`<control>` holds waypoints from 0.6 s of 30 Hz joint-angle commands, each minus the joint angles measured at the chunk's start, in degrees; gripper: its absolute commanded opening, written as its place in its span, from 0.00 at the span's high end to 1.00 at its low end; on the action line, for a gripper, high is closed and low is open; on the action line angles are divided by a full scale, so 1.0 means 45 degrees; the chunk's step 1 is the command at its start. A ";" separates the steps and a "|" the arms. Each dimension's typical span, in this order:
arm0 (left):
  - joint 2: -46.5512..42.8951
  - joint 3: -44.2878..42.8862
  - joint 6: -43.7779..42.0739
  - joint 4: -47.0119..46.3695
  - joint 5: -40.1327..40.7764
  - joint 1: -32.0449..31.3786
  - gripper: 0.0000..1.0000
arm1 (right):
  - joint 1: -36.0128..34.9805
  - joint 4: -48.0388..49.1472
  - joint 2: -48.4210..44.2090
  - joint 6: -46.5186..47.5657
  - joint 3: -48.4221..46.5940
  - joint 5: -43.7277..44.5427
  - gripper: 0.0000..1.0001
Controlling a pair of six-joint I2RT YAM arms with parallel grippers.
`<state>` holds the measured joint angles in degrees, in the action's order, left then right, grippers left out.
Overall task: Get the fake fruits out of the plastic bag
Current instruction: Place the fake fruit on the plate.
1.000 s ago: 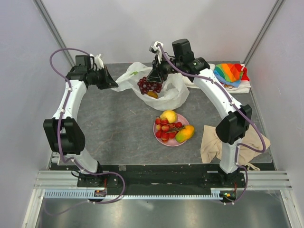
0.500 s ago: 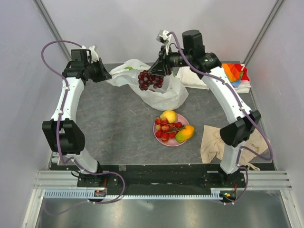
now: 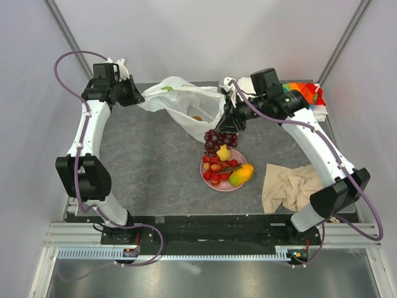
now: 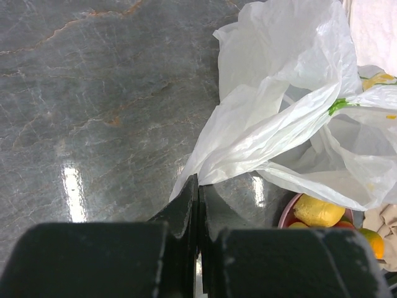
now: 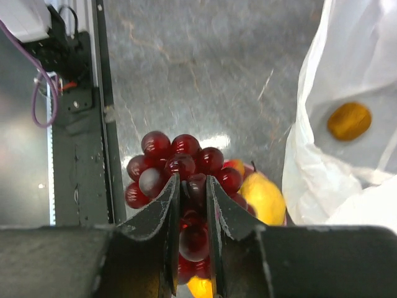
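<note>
Now the grape bunch (image 3: 215,140) is clamped by the right gripper (image 3: 231,127) over the pink plate (image 3: 220,188), with the plastic bag (image 4: 267,124) pinched by the left gripper (image 4: 198,186); lowering and release are needed.

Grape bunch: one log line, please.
right claw shut on dark purple plastic grape bunch over round pink plate | left claw pinching thin white plastic bag | small orange fruit inside bag

The right gripper (image 3: 228,127), clamped on the grapes (image 3: 215,141), is out of the bag (image 3: 180,105) now and holds them over the far edge of the plate (image 3: 217,187). The left gripper (image 3: 139,98) sits farther back than 1 second ago, stretching the bag's handle taut.
</note>
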<state>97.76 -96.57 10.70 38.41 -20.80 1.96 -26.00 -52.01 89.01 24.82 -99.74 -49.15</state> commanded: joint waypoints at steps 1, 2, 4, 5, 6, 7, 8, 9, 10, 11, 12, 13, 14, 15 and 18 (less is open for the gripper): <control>-0.1039 0.0250 -0.0522 -0.0157 -0.0046 0.0034 0.98 | 0.0016 -0.0649 0.0706 0.1222 0.0056 0.0393 1.00; -0.1117 0.0347 -0.0522 -0.0061 -0.0046 0.0034 0.98 | 0.0035 -0.0882 0.0824 0.1262 0.0037 0.0471 1.00; -0.1273 0.0445 -0.0619 -0.0021 -0.0260 0.0034 0.98 | 0.0035 -0.1156 0.1058 0.1553 0.0056 0.0337 1.00; -0.1255 0.0561 -0.0639 -0.0021 -0.0281 0.0034 0.98 | -0.0003 -0.1447 0.1098 0.1671 0.0133 0.0258 1.00; -0.1255 0.0621 -0.0639 -0.0021 -0.0242 0.0053 0.98 | -0.0023 -0.1547 0.1137 0.1750 0.0173 0.0257 1.00; -0.1255 0.0679 -0.0639 -0.0021 -0.0261 0.0054 0.98 | -0.0043 -0.1664 0.1215 0.1847 0.0154 0.0160 1.00; -0.1274 0.0815 -0.0659 -0.0156 -0.0261 0.0054 0.98 | -0.0062 -0.1917 0.1274 0.2003 0.0057 0.0121 1.00; -0.1313 0.0855 -0.0678 -0.0138 -0.0281 0.0034 0.98 | -0.0082 -0.2093 0.1293 0.2101 -0.0060 0.0082 1.00; -0.1333 0.0875 -0.0756 -0.0157 -0.0300 0.0034 0.98 | -0.0082 -0.2288 0.1352 0.2218 -0.0139 0.0004 1.00; -0.1313 0.0836 -0.0795 -0.0119 -0.0339 0.0053 0.98 | -0.0082 -0.2619 0.1372 0.2490 -0.0197 -0.0016 1.00; -0.1313 0.0817 -0.0912 -0.0041 -0.0339 0.0054 0.98 | -0.0101 -0.2719 0.1391 0.2609 -0.0140 -0.0036 1.00; -0.1313 0.0797 -0.0951 -0.0002 -0.0301 0.0073 0.98 | -0.0159 -0.2797 0.1391 0.2668 -0.0062 -0.0055 0.99; -0.1313 0.0816 -0.0990 -0.0021 -0.0281 0.0054 0.99 | -0.0179 -0.2933 0.1430 0.2784 0.0132 -0.0113 1.00; -0.1333 0.0836 -0.1029 -0.0001 -0.0261 0.0054 0.98 | -0.0218 -0.3012 0.1450 0.2824 0.0211 -0.0133 1.00; -0.1313 0.0972 -0.1108 -0.0021 -0.0261 0.0034 0.98 | -0.0238 -0.3305 0.1625 0.3174 0.0466 -0.0153 0.99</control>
<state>93.80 -92.86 8.62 38.89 -21.15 1.96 -26.70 -64.27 95.64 34.87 -98.67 -46.92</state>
